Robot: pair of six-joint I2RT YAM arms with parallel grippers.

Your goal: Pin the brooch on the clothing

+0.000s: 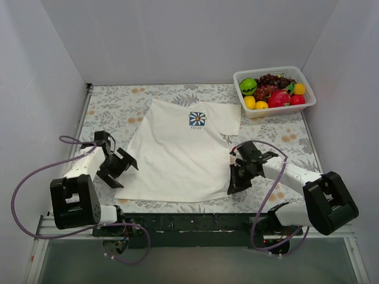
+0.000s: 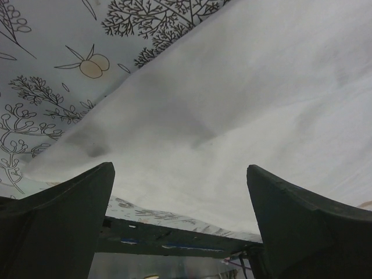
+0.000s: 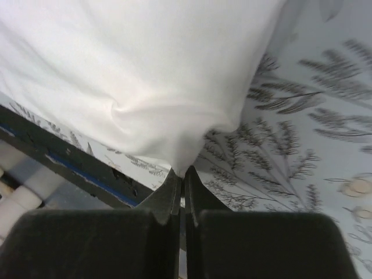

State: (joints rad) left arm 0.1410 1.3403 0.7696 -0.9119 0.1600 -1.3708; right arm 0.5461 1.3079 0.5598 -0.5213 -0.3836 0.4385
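The white T-shirt (image 1: 177, 148) lies spread flat on the flowered mat, with its small blue-square daisy print (image 1: 197, 119) facing up near the collar. My left gripper (image 1: 121, 171) is open at the shirt's lower left corner; in the left wrist view (image 2: 180, 168) its jaws stand wide apart over the white cloth (image 2: 244, 116), holding nothing. My right gripper (image 1: 234, 184) is shut on the shirt's lower right corner; the right wrist view (image 3: 184, 174) shows the cloth (image 3: 133, 70) pinched and puckered between the tips. The brooch is not in view.
A white basket (image 1: 305, 89) of toy fruit stands at the back right. The flowered mat (image 1: 112, 103) covers the table. The dark front edge (image 1: 177, 222) runs just below the shirt's hem. White walls close in the left, back and right.
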